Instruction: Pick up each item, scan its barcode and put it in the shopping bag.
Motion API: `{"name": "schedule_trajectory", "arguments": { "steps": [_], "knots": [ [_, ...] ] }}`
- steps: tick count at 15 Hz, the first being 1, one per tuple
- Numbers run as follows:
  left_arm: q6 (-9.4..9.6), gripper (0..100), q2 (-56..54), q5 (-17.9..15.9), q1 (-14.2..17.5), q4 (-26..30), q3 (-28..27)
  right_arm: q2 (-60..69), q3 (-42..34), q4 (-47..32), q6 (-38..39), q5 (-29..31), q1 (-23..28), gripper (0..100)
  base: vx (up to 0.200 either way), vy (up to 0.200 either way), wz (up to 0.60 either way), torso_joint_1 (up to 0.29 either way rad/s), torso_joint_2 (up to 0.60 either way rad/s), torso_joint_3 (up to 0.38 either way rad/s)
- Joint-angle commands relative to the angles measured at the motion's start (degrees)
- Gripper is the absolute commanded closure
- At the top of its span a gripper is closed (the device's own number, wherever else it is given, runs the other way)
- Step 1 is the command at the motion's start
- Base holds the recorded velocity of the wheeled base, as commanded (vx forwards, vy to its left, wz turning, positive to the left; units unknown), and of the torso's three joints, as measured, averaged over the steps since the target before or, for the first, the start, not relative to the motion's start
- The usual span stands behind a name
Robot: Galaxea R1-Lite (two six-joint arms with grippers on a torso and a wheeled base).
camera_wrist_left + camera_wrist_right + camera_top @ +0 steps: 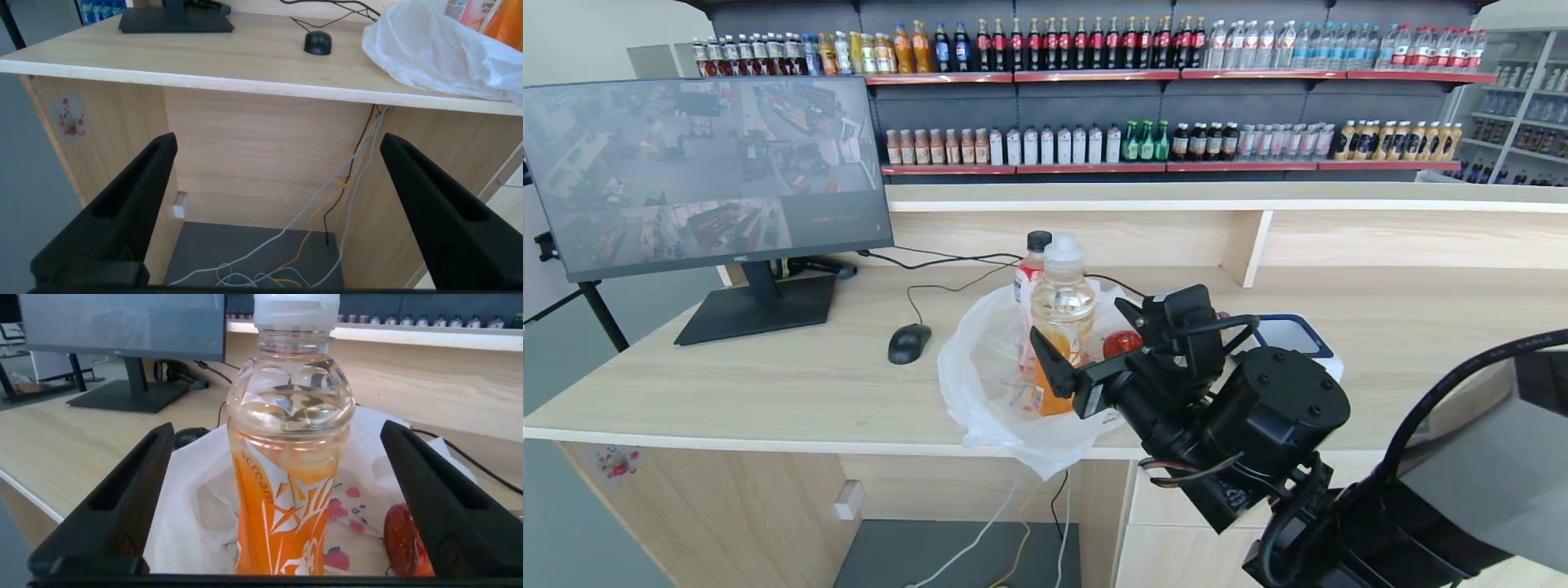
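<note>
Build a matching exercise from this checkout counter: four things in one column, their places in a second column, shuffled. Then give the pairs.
1. white-capped bottle
2. mouse
3. monitor
4. shopping bag

A. at the left end of the counter
B. hanging over the counter's front edge
C. upright inside the bag
D. between the monitor's stand and the bag

Pairs: 1-C, 2-D, 3-A, 4-B

The dark-capped bottle (1027,278) stands mostly hidden behind the orange bottle (1062,310); the red item (1121,343) beside them is too covered to identify.
</note>
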State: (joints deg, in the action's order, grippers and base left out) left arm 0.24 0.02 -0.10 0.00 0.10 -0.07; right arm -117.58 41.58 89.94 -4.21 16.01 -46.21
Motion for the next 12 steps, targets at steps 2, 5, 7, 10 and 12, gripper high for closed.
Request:
{"name": "schedule_trajectory", "arguments": {
  "steps": [2, 5, 7, 10, 12],
  "knots": [
    [0.02, 0, 0.0, 0.0, 0.0, 0.0, 0.1, 4.2, -3.1, 0.1, 0.0, 0.0, -0.3, 0, 0.0, 0.0, 0.0, 0.0, 0.0, 0.0],
    [0.02, 0, 0.0, 0.0, 0.0, 0.0, 0.0, 8.9, -7.2, 0.1, 0.0, 0.0, -0.6, 0, 0.0, 0.0, 0.0, 0.0, 0.0, 0.0],
    [0.02, 0, 0.0, 0.0, 0.0, 0.0, 0.0, 12.8, -10.3, 0.1, 0.0, 0.0, -0.5, 0, 0.0, 0.0, 0.0, 0.0, 0.0, 0.0],
    [0.02, 0, 0.0, 0.0, 0.0, 0.0, 0.0, 20.0, -17.1, 0.1, -0.1, 0.0, -0.3, 0, 0.0, 0.0, 0.0, 0.0, 0.0, 0.0],
    [0.02, 0, 0.0, 0.0, 0.0, 0.0, 0.0, 27.8, -24.1, 0.1, -0.1, 0.0, 1.4, 0, 0.0, 0.0, 0.0, 0.0, 0.0, 0.0]
  ]
}}
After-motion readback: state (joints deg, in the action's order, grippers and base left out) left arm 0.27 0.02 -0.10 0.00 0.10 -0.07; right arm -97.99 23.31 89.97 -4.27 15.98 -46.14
